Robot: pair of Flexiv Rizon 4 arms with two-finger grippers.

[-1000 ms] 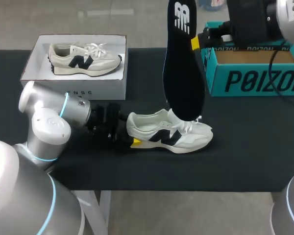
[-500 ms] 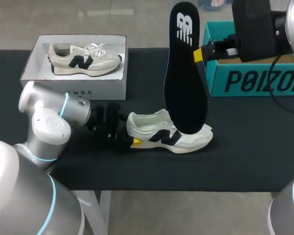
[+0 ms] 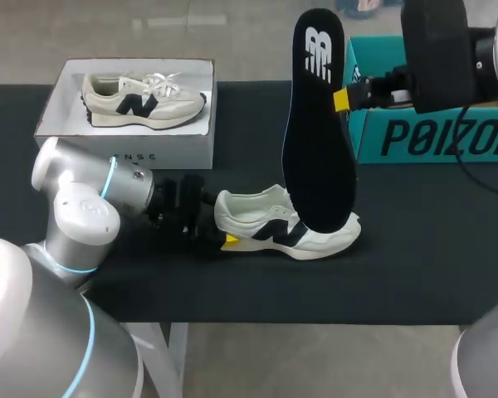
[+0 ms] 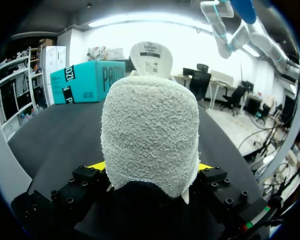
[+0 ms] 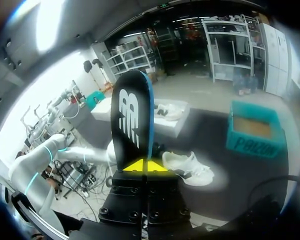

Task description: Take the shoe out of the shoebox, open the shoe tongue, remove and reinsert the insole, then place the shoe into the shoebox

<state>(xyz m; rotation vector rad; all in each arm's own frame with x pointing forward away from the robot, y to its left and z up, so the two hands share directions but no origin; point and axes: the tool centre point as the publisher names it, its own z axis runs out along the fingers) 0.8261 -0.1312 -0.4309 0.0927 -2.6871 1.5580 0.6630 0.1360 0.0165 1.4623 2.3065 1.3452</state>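
Closest in, the left gripper [image 4: 150, 165] is clamped on the heel of the shoe [image 3: 286, 228], which sits on its sole on the black table [image 3: 415, 249]. Over its toe end the black insole [image 3: 318, 133] hangs upright, pinched at one edge by the right gripper [image 5: 146, 165]. Further back is the teal shoebox [image 3: 436, 133] on the right, and a white box [image 3: 162, 149] holding a second shoe [image 3: 141, 99] on the left

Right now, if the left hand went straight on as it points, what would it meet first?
The shoe: the left hand is shut on its heel, and the shoe fills the line ahead, so it would push it along the table. The teal box seems off to one side; depth is unclear.
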